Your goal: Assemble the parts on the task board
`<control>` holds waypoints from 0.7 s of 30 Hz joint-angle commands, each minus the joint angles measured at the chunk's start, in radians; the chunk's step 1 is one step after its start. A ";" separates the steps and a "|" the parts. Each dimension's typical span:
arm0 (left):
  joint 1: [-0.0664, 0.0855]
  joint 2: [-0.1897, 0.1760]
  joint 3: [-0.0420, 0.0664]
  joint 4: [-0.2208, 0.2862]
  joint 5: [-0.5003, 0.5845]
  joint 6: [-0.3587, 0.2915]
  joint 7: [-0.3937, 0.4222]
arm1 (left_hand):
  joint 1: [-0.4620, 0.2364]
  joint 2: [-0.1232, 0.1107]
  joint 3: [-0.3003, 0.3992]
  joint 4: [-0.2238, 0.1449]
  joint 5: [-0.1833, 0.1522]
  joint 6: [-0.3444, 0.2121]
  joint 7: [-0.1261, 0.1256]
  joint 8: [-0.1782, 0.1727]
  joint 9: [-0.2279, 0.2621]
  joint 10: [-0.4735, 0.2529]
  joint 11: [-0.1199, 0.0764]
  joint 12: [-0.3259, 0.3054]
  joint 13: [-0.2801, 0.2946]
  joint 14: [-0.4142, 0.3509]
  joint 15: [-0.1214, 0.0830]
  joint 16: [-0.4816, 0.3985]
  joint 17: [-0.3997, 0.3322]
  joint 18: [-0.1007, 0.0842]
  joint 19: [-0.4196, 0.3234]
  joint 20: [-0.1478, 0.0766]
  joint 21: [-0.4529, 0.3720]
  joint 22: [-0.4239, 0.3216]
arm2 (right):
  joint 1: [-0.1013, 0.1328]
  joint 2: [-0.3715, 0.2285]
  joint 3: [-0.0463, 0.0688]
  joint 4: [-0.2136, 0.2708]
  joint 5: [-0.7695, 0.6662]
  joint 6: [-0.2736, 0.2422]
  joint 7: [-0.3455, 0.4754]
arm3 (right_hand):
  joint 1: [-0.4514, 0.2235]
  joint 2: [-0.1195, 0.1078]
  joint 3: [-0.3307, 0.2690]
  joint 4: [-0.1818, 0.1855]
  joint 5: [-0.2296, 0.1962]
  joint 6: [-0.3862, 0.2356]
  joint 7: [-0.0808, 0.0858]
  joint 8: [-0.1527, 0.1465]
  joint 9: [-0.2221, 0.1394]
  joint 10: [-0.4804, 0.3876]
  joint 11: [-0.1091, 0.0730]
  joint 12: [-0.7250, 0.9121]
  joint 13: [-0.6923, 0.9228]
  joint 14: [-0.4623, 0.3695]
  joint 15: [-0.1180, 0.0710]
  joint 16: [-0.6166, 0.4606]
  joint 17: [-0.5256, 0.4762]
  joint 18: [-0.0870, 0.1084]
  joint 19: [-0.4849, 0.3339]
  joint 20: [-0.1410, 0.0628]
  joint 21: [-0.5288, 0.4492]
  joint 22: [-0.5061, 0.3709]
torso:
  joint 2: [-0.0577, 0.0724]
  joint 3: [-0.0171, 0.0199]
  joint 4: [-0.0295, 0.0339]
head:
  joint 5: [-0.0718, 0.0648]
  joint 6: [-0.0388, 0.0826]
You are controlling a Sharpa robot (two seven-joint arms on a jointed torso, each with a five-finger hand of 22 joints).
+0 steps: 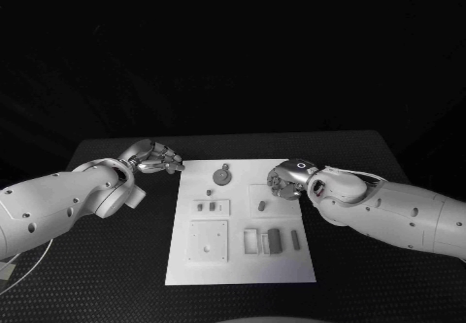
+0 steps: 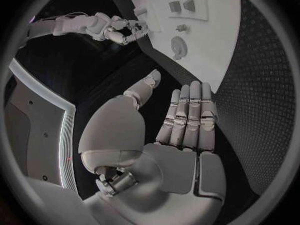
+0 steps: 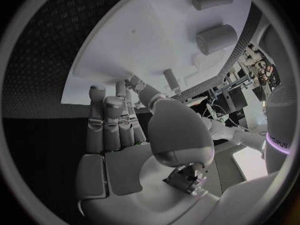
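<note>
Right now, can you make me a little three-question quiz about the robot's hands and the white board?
1. True or false: the left hand holds a part.
2. Which hand hovers over the task board? A) left hand B) right hand
3. What shape is the grey part near the board's far edge?

Key: 1 false, it is empty, beside the board. 2 B. 3 round, a disc.

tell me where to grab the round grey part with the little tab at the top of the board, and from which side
Probably by the disc's rim, coming straight down from above. The round part lies flat on the task board with bare board around it, so fingers could pinch across its edge. The right hand hovers farther away than the left; the left hand is off the board. The tab looks too small to hold.
</note>
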 commanded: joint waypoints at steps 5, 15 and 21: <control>0.001 0.001 0.001 0.002 0.007 0.014 -0.001 | -0.002 0.006 -0.005 0.001 -0.004 -0.003 0.007 0.005 0.001 -0.001 0.003 0.000 -0.003 0.010 -0.002 -0.006 0.004 0.003 0.011 0.000 0.002 -0.003 | -0.008 0.010 -0.001 -0.001 -0.027 0.038 -0.005 | 0.029 -0.056 0.271 0.079 0.009 0.033 -0.006 0.008 -0.007 -0.015 0.044 0.007 -0.031 0.004 0.003 -0.002 -0.001 0.053 0.011 0.011 -0.009 0.012 | 0.000 0.0004 0.0005 | -0.001 -0.001; 0.001 0.000 0.001 0.001 0.007 0.019 -0.005 | 0.001 0.008 -0.004 0.000 -0.003 -0.004 0.007 0.006 0.001 -0.003 0.004 -0.001 -0.005 0.016 -0.004 -0.009 0.009 0.004 0.017 -0.002 0.003 -0.007 | -0.011 0.012 -0.002 -0.007 -0.045 0.061 -0.016 | -0.054 -0.067 0.347 0.046 0.002 0.052 -0.014 0.023 -0.004 0.017 0.039 0.010 -0.055 0.017 -0.005 0.000 -0.002 0.053 0.024 0.000 0.011 0.019 | 0.000 0.0000 0.0002 | -0.003 -0.004; 0.001 0.000 0.001 0.001 0.003 0.021 -0.008 | 0.001 0.008 -0.004 0.000 -0.003 -0.004 0.007 0.006 0.001 -0.003 0.004 -0.001 -0.006 0.019 -0.005 -0.010 0.012 0.004 0.019 -0.003 0.004 -0.008 | -0.015 0.012 -0.005 -0.006 -0.058 0.062 -0.019 | -0.063 -0.084 0.352 0.042 0.002 0.058 -0.016 0.028 -0.003 0.026 0.036 0.012 -0.060 0.019 -0.007 0.000 -0.002 0.053 0.027 -0.002 0.013 0.018 | 0.000 -0.0001 0.0002 | -0.004 -0.006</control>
